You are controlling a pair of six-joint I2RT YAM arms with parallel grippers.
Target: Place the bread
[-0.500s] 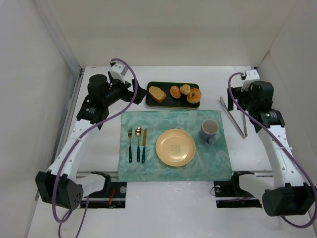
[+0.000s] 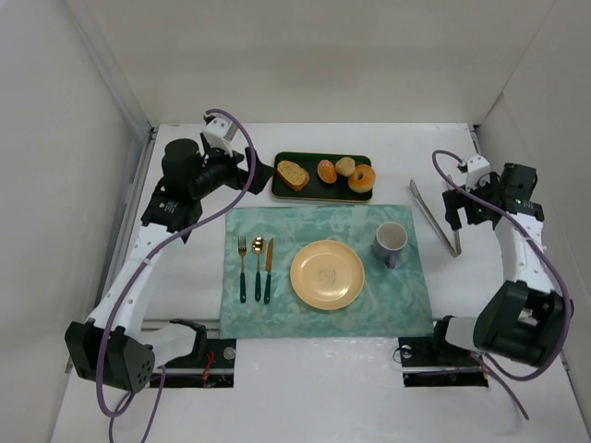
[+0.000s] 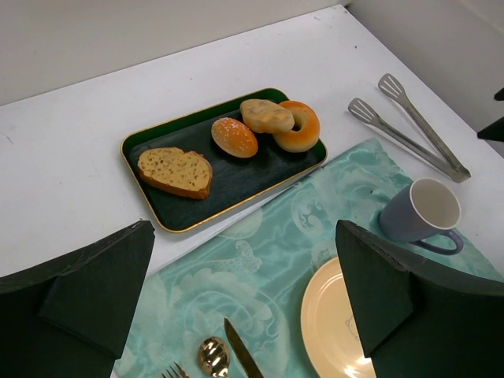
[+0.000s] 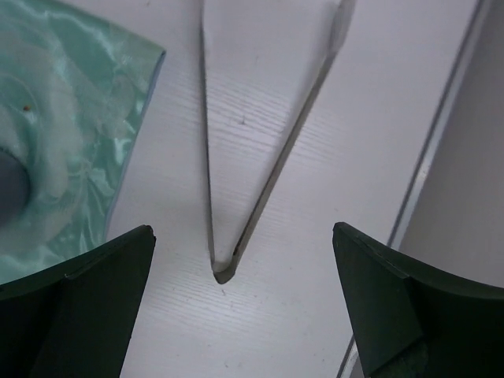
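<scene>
The bread (image 2: 345, 166), a small pale tan bun (image 3: 266, 116), lies on the dark tray (image 2: 314, 191) between an orange-brown roll (image 2: 326, 171) and a ring donut (image 2: 362, 178). It leans on the donut (image 3: 301, 131). My left gripper (image 2: 259, 175) hangs left of the tray, open and empty (image 3: 244, 228), above the teal placemat's far edge. The yellow plate (image 2: 327, 274) sits bare on the placemat. My right gripper (image 2: 459, 208) stands open (image 4: 242, 232) over the hinge end of the metal tongs (image 4: 223, 268), holding nothing.
A cut slice (image 3: 175, 170) lies at the tray's left end. A grey-blue mug (image 2: 391, 242) stands right of the plate. Fork (image 2: 242, 268), spoon (image 2: 258, 266) and knife (image 2: 269, 269) lie left of it. The tongs (image 2: 434, 215) rest on the table beside the placemat (image 2: 277, 305).
The right arm has swung out to the right and brought its gripper nearer, over the tongs' hinge end. The left arm and the food have not moved.
</scene>
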